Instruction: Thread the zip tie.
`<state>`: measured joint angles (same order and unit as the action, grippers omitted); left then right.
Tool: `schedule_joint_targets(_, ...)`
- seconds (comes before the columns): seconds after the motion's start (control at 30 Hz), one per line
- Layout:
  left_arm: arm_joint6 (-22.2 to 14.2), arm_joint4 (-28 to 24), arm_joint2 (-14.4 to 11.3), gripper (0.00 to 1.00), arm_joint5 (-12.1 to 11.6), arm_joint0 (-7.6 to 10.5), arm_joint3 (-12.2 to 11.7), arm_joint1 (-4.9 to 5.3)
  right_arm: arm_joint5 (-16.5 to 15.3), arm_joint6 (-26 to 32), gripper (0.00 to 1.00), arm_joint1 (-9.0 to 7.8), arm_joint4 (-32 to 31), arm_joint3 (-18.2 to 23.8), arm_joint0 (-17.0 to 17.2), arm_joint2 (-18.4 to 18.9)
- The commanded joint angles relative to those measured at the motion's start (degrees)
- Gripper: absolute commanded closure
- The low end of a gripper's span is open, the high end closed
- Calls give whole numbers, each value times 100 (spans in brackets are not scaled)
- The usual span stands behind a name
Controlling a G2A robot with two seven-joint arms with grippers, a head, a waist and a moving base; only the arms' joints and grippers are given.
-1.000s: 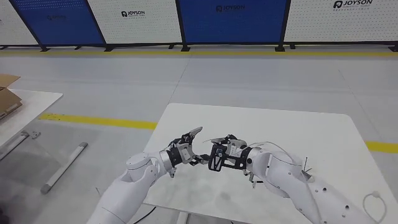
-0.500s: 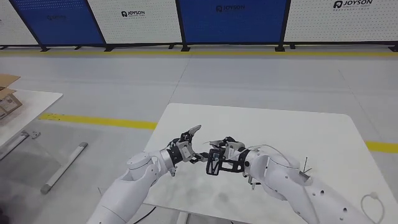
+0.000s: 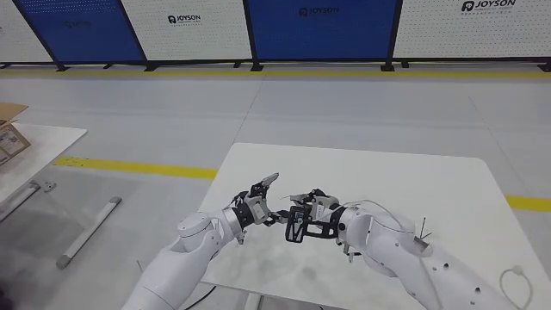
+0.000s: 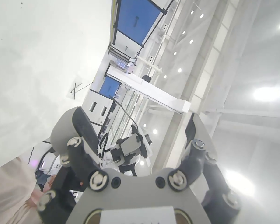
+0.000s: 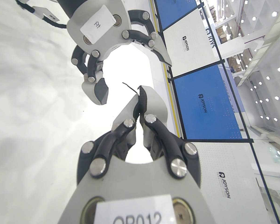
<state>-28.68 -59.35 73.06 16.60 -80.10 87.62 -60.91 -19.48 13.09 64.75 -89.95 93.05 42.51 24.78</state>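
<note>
Over the tabletop's [image 3: 413, 172] near left corner, threading looks barely begun to me: I see no loop, only 1 loose black tip. My left gripper [image 5: 135, 80] hangs with fingers spread wide, holding nothing. Just beside it, my right gripper [image 5: 140, 97] is pinched tight on the zip tie [image 5: 130, 87], whose free end pokes toward that gap.

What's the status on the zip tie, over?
Left gripper jaws wide open, empty. Right gripper jaws shut on zip tie, short tip poking out toward the left one. Nothing between them.
</note>
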Motion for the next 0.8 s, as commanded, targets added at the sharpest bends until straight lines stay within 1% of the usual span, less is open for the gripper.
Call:
schedule_joint_targets(0.0, 33, 18, 16, 51, 4, -6, 6, 2, 0, 0, 100, 0, 0, 0, 0, 0)
schedule_joint_targets(0.07, 29, 14, 23, 60, 8, -22, 9, 3, 0, 0, 100, 0, 0, 0, 0, 0)
schedule_joint_targets(0.1, 16, 12, 27, 61, 18, -31, 17, 4, 0, 0, 100, 0, 0, 0, 0, 0)
schedule_joint_targets(0.17, 1, 23, 37, 73, 49, -46, 30, 8, 0, 0, 100, 0, 0, 0, 0, 0)
schedule_joint_targets(0.23, -2, 72, 38, 76, 99, -60, 54, 15, 0, 0, 100, 0, 0, 0, 0, 0)
schedule_joint_targets(0.27, 0, 71, 41, 79, 112, -65, 60, 16, 0, 0, 100, 0, 0, 0, 0, 0)
schedule_joint_targets(0.3, 1, 68, 42, 85, 124, -66, 65, 16, 0, 0, 100, 0, 0, 0, 0, 0)
schedule_joint_targets(0.37, -7, 27, 36, 91, 157, -59, 54, 13, 0, 0, 100, 0, 0, 0, 0, 0)
schedule_joint_targets(0.4, -9, 3, 37, 97, 167, -44, 42, 10, 0, 0, 100, 0, 0, 0, 0, 0)
schedule_joint_targets(0.43, 0, -11, 29, 99, 154, -23, 16, 6, 0, 0, 100, 0, 0, 0, 0, 0)
schedule_joint_targets(0.57, -23, -55, -32, 98, 163, 40, -67, -11, 0, 0, 100, 0, 0, 0, 0, 0)
schedule_joint_targets(0.63, -53, -59, -48, 95, 159, 53, -94, -15, 0, 0, 100, 0, 0, 0, 0, 0)
schedule_joint_targets(0.67, -59, -55, -50, 96, 157, 56, -101, -15, 0, 0, 100, 0, 0, 0, 0, 0)
schedule_joint_targets(0.7, -65, -49, -51, 99, 154, 56, -105, -15, 0, 0, 100, 0, 0, 0, 0, 0)
schedule_joint_targets(0.77, -79, -41, -48, 100, 155, 50, -109, -14, 0, 0, 100, 0, 0, 0, 0, 0)
